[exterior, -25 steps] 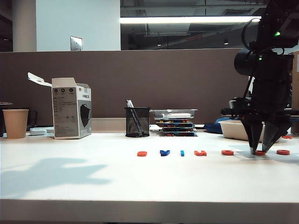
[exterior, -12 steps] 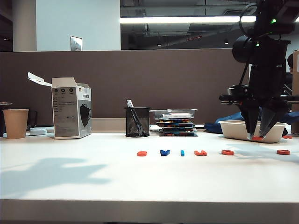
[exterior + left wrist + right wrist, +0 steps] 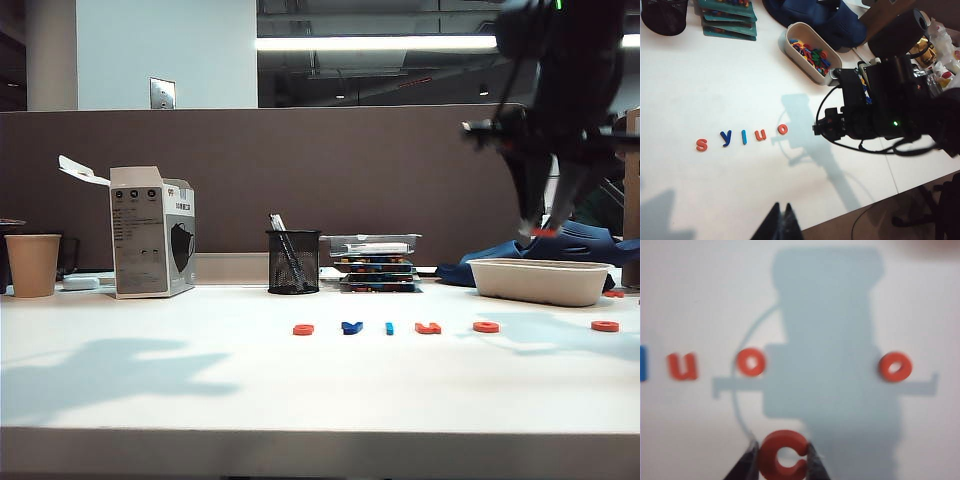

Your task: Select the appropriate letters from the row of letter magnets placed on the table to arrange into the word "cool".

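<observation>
Orange plastic shows between the fingertips of the right gripper [image 3: 782, 460]: it is clamped on the orange letter c [image 3: 783, 456], held high above the white table [image 3: 200, 390] toward its right end, with the arm blurred in the exterior view. Below it on the table the row of letter magnets lies across the middle: an orange s [image 3: 701, 145], a dark-blue y [image 3: 726, 137], a light-blue l [image 3: 744, 136], an orange u [image 3: 760, 135] and an orange o [image 3: 783, 129], close together, and a second orange o [image 3: 895, 366] lying well apart from them toward the right edge. A white tray [image 3: 805, 59] heaped with mixed coloured letters sits behind the row near the back right. At the back edge stand a black mesh pen cup [image 3: 294, 261], a stack of flat boxes [image 3: 376, 262], a white carton [image 3: 152, 232] and a paper cup [image 3: 33, 264]. The left gripper [image 3: 781, 222] hangs over the front edge of the table, its dark tips drawn together with nothing between them.
</observation>
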`<state>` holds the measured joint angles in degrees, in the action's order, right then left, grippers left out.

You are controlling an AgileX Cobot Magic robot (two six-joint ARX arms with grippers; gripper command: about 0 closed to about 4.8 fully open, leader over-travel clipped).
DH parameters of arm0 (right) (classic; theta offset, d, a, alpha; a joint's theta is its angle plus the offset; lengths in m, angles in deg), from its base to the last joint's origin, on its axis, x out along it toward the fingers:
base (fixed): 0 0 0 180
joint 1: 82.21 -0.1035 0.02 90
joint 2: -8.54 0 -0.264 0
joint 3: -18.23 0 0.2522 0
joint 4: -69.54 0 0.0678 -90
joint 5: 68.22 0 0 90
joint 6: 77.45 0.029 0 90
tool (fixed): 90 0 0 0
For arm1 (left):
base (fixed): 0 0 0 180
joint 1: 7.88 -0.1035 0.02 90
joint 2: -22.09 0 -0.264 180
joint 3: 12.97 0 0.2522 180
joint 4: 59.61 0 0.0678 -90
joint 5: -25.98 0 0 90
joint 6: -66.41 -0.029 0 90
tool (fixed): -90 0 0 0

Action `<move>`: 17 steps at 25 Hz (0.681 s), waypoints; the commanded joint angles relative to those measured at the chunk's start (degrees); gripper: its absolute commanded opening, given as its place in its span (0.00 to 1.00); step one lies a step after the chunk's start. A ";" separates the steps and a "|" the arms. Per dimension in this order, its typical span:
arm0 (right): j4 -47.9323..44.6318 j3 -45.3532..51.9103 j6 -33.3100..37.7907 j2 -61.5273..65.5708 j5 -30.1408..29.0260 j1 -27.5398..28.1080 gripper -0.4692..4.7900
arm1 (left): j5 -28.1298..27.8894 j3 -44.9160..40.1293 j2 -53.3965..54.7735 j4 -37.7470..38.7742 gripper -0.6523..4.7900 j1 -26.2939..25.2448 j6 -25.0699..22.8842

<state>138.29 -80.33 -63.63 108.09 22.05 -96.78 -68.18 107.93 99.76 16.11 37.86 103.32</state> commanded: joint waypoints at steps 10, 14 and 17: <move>-1.33 3.08 14.62 -3.30 6.23 -18.67 0.27 | -0.13 0.22 -0.15 -0.42 0.11 0.00 -0.46; -7.08 8.13 18.71 -3.28 6.10 -22.60 0.27 | -0.13 0.22 -0.15 -0.37 0.11 0.00 -0.46; -11.54 12.35 21.07 -3.10 6.03 -24.44 0.27 | -0.13 0.22 -0.15 -0.31 0.11 0.00 -0.46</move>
<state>130.00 -69.05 -44.59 105.10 27.80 -120.63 -68.18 107.93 99.78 16.11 37.86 103.32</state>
